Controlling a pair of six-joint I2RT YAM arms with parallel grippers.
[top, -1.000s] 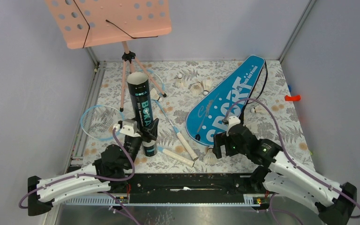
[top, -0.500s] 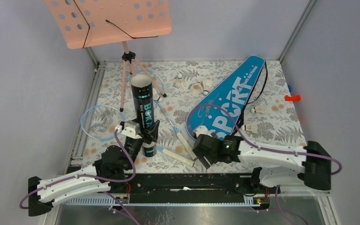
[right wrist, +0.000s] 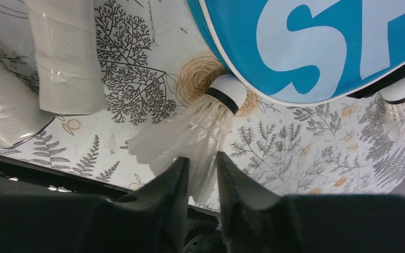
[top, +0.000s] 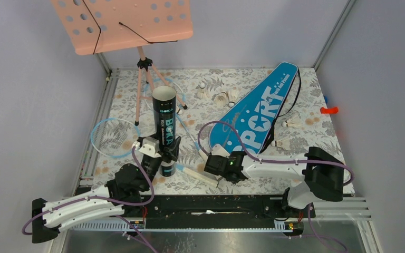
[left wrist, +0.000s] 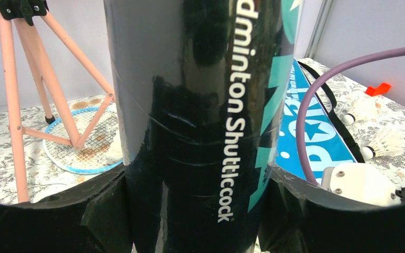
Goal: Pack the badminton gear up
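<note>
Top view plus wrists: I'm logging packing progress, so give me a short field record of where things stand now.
tube: upright on the table, top open
left gripper: shut on tube, well above the table
right gripper: pinching the feather skirt of a shuttlecock lying by the bag edge
rackets: on table, outside bag
other shuttlecocks: loose on table around bag

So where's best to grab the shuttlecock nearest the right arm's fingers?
By the feather skirt, from the table's near edge. The shuttlecock lies on its side, cork tip right by the SPORT bag's rim, so that end is crowded; the flared feathers point toward the right end effector, whose fingers flank them. Pinch lightly, probably: feathers crush.
</note>
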